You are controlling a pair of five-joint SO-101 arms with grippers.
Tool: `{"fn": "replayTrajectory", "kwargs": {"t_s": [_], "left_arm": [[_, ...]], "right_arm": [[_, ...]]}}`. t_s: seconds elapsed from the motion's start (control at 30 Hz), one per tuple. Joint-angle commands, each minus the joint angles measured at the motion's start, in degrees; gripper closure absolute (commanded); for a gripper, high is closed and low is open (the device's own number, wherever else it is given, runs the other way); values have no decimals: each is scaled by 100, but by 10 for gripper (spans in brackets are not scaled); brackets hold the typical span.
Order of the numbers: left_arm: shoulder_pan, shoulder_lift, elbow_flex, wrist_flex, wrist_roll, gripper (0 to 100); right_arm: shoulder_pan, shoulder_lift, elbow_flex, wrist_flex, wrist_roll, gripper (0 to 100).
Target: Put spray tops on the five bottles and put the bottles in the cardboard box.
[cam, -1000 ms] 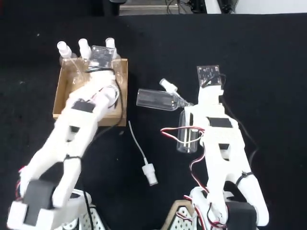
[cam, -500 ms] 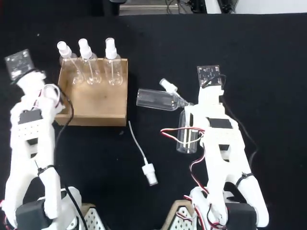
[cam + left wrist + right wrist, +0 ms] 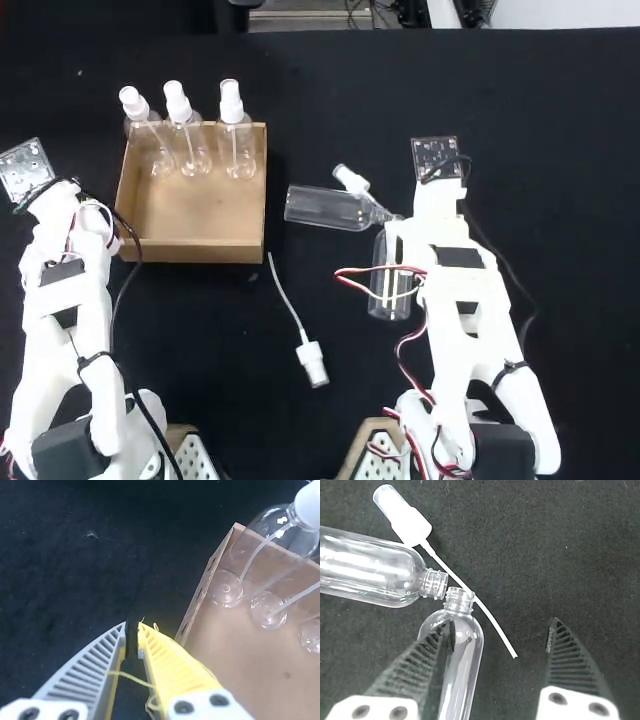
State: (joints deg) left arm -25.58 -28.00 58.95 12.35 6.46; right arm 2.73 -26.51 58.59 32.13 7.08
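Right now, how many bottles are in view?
5 bottles. Three with spray tops stand in a row along the cardboard box's far wall; two without tops lie on the table beside it, necks close together. None seems hidden.

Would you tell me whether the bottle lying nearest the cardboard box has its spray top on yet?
Off. The bottle shows a bare threaded neck, and a loose spray top lies beside it.

Glossy clear plastic bottles (image 3: 367, 577), matt cloth (image 3: 560, 540)
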Motion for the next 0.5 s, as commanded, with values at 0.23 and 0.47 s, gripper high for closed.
{"fn": "replayTrajectory", "kwargs": {"t_s": [0.23, 0.47], "left_arm": [[1182, -897, -418, 1275, -53, 956], [1771, -1670, -66, 1468, -369, 956]], "right_arm": [[44, -251, 127, -457, -44, 727], [44, -251, 145, -448, -44, 727]]}}
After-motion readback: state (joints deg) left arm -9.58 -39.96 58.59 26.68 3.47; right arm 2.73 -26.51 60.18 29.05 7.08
